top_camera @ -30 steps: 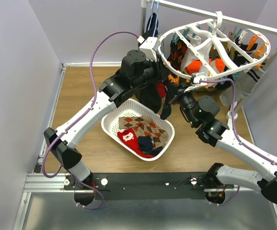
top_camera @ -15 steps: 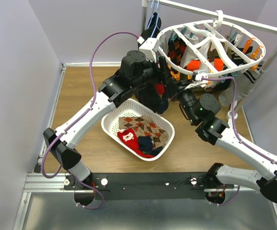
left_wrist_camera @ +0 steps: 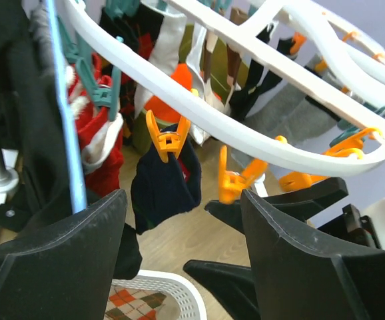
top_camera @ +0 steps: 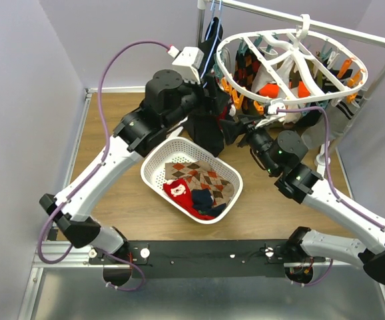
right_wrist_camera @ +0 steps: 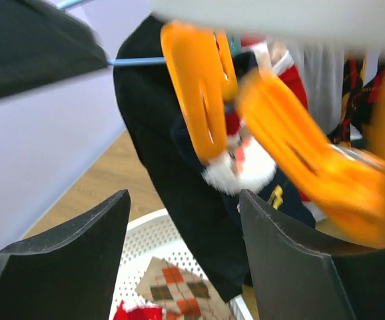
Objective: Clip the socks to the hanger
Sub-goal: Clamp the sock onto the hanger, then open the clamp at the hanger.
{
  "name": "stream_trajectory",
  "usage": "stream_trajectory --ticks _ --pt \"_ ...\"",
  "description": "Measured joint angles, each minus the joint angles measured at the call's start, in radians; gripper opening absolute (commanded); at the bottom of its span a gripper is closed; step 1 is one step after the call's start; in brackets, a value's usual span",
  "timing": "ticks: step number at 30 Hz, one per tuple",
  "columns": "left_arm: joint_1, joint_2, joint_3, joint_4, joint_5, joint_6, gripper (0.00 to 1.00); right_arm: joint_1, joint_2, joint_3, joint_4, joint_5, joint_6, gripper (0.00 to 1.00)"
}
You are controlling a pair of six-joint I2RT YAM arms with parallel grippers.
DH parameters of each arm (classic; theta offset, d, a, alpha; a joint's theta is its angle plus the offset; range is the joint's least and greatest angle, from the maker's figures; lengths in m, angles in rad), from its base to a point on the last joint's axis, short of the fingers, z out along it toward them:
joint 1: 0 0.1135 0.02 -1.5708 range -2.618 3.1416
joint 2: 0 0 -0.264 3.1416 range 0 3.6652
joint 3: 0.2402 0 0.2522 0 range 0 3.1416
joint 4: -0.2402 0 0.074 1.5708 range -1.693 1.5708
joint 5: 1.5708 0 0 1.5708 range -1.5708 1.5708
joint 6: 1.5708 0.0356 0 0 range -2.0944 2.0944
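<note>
Navy sock (left_wrist_camera: pixel 164 183) hangs from an orange clip (left_wrist_camera: pixel 166 137) on the hanger (left_wrist_camera: pixel 199 110)'s near-left rim, so the left gripper (left_wrist_camera: pixel 181 197) and right gripper (right_wrist_camera: pixel 184 197) both sit wide and empty, job done there I guess. More socks (top_camera: pixel 202 183) wait in the basket (top_camera: pixel 154 167), nearer.

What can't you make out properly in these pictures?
Right wrist view: orange clips, blurred near the lens; what they pinch is unclear.
Left wrist view: basket, mostly cut off by the bottom edge.
Top view: whatever lies under the argyle sock in the basket, buried from sight.
</note>
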Motion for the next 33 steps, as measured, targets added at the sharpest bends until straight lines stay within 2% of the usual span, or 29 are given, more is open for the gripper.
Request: stream_trajectory --ticks 7,12,33 --pt "-0.002 -0.099 -0.043 -0.028 -0.027 -0.009 0.75 0.0 -0.073 0.0 -0.135 -0.029 0.005 0.75" --pt "-0.027 -0.111 -0.052 -0.027 -0.025 -0.018 0.75 0.0 -0.113 0.0 -0.212 -0.036 0.004 0.75" --pt "-0.051 0.063 0.147 -0.013 -0.022 0.024 0.74 0.0 -0.117 0.021 -0.258 -0.039 -0.024 0.76"
